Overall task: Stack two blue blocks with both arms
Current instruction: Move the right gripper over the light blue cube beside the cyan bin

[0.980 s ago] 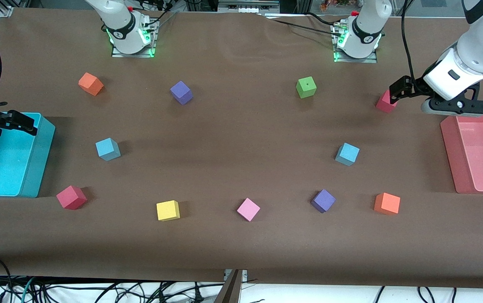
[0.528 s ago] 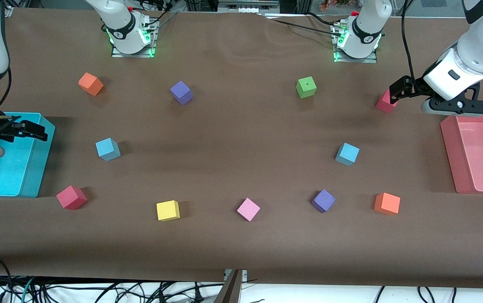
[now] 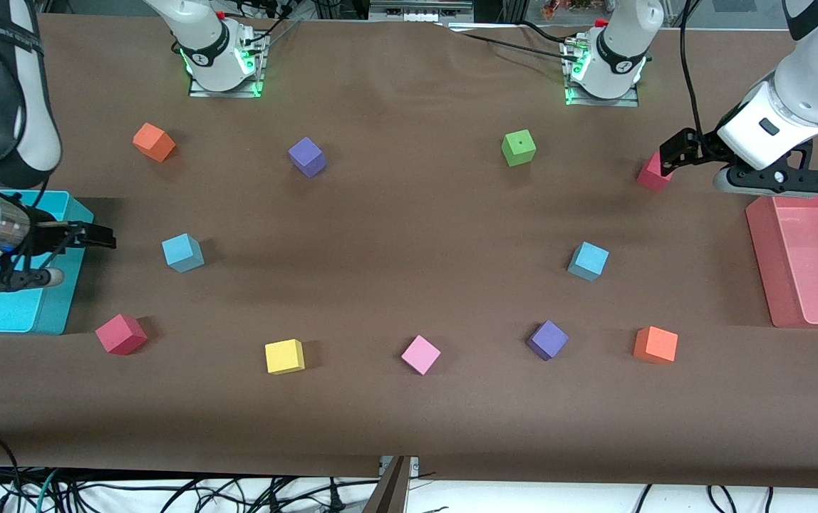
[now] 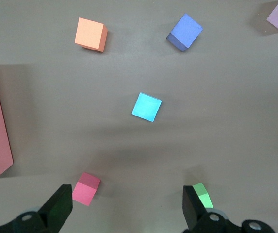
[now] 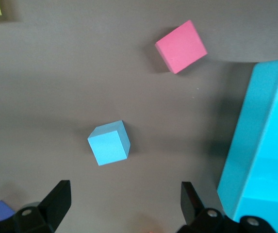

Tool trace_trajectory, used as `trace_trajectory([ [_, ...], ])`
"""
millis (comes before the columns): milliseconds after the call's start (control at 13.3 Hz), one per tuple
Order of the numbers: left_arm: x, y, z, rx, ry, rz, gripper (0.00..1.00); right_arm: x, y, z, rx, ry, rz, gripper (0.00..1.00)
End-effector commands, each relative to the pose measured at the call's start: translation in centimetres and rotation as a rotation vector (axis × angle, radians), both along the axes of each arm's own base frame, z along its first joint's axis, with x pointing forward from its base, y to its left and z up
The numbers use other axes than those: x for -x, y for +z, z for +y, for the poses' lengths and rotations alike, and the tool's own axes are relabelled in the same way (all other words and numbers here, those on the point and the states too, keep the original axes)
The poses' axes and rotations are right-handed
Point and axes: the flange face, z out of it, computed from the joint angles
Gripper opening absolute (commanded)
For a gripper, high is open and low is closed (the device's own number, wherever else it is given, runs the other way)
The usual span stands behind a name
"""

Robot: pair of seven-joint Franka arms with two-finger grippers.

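Note:
One blue block (image 3: 182, 252) lies toward the right arm's end of the table, beside the cyan bin (image 3: 60, 313). The second blue block (image 3: 588, 261) lies toward the left arm's end. My right gripper (image 3: 97, 239) hangs open over the bin's edge, short of the first blue block (image 5: 108, 142), which shows ahead of its empty fingers (image 5: 57, 199). My left gripper (image 3: 674, 152) is open and empty over a red cube (image 3: 651, 176). Its wrist view shows the second blue block (image 4: 146, 107) well ahead of the fingers (image 4: 193, 206).
Loose cubes lie around: orange (image 3: 154, 142), purple (image 3: 307, 156), green (image 3: 519, 147), red (image 3: 120, 334), yellow (image 3: 284, 356), pink (image 3: 420, 354), purple (image 3: 547, 340), orange (image 3: 655, 345). A pink bin (image 3: 762, 242) stands at the left arm's end.
My right arm has swung out from over the cyan bin toward the nearby blue block. The left arm and all cubes have stayed still.

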Motion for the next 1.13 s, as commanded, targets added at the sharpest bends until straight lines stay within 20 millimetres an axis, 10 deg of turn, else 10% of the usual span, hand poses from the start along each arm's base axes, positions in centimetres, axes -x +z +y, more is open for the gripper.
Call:
trace_trajectory([
  [0, 0.1, 0.6, 0.1, -0.010, 0.000, 0.002, 1.00, 1.7, -3.8, 1.2, -0.021, 0.033, -0.021, 1.00],
  [1056, 0.1, 0.6, 0.2, -0.010, 0.000, 0.002, 1.00, 7.8, -16.1, 3.8, -0.035, 0.221, -0.126, 1.00],
])
